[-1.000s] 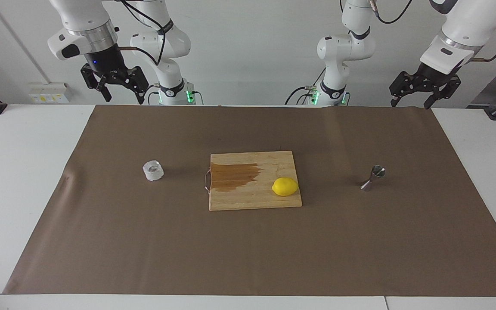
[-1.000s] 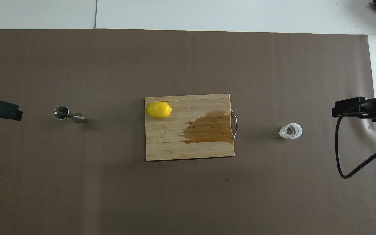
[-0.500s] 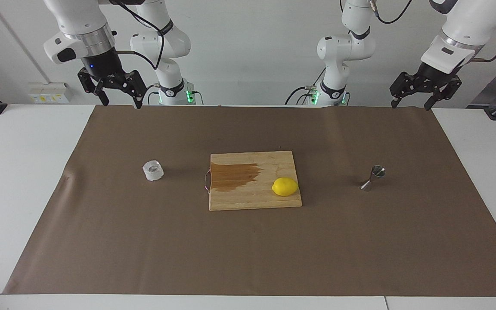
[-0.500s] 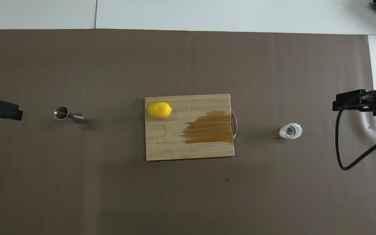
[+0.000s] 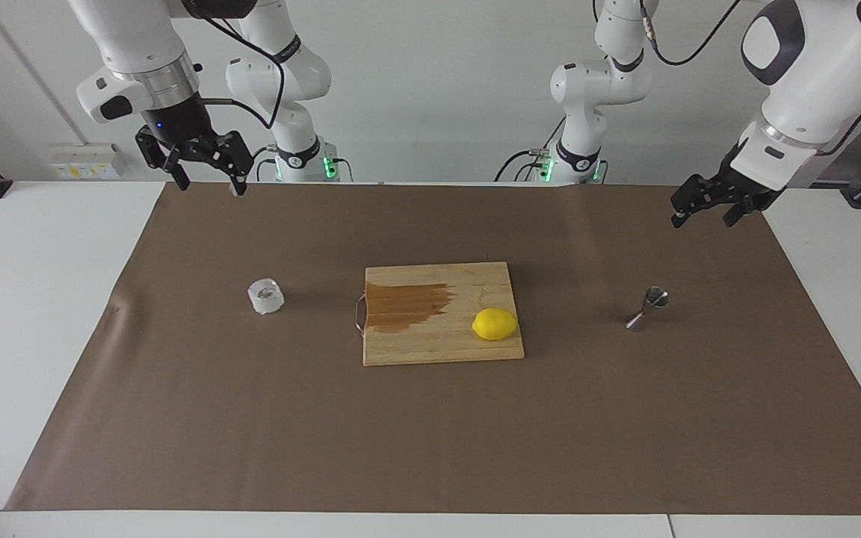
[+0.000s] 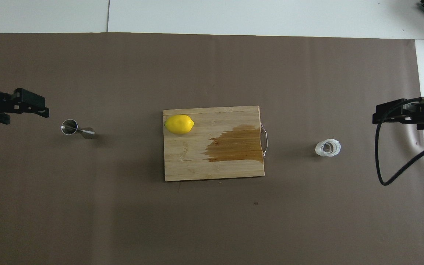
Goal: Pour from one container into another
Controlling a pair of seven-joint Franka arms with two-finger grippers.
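The clear faceted glass cup [image 5: 265, 296] stands on the brown mat toward the right arm's end of the table; it also shows in the overhead view [image 6: 328, 148]. The steel jigger [image 5: 647, 308] stands on the mat toward the left arm's end, and shows in the overhead view too [image 6: 76, 129]. My left gripper [image 5: 702, 219] [image 6: 31, 106] is open and empty, in the air over the mat near its edge, apart from the jigger. My right gripper [image 5: 208, 183] is open and empty, high over the mat's side edge, apart from the cup [image 6: 387, 116].
A wooden cutting board [image 5: 430, 345] with a wet brown stain and a metal handle lies mid-table between cup and jigger. A yellow lemon [image 5: 495, 324] lies on it at the end toward the jigger. Bare brown mat [image 5: 430, 448] surrounds them.
My left gripper has come down and moved in over the mat toward the jigger. My right gripper has shifted slightly. Cup, jigger, board and lemon have not moved.
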